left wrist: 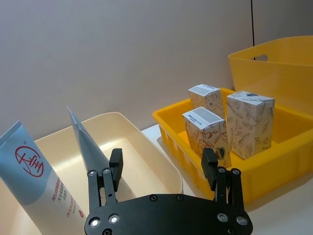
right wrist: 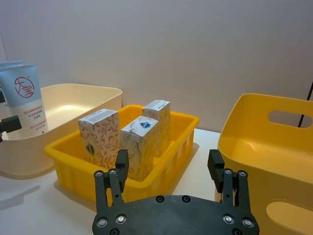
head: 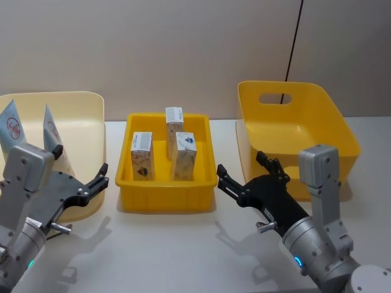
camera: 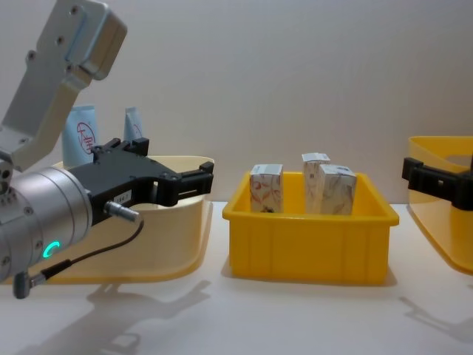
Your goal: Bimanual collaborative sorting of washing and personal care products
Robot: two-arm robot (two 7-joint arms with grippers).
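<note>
Status, clock read off the head view, centre tray as hub:

- Shallow yellow plastic tray (head: 166, 184) sits on the white tabletop (head: 183, 244). It holds three small upright whitish cartons with reddish-brown marbled print, at 12 (head: 174, 122), 8 (head: 142, 156) and 4 (head: 185, 154). They stand apart, so fingers can probably straddle one without knocking a neighbour.
- Cream plastic bin (head: 76, 104) is at 9. Two tall light-blue squeeze tubes with a red circled logo, (head: 12, 125) and (head: 51, 127), stand tilted in it, apparently leaning on its wall. They look already sorted.
- Deep yellow plastic bin with a handle cutout (head: 317, 122) is at 3, nothing inside. Likely where the cartons go.
- Left gripper (head: 79, 160) is at 8, over the cream bin's near corner, jaws spread wide and holding nothing.
- Right gripper (head: 239, 163) is at 4, between the tray and the deep bin, jaws also wide and unloaded.

Read: each arm is parked beside its own bin and aimed at the tray, staged for a pick. No carton is contacted yet.
</note>
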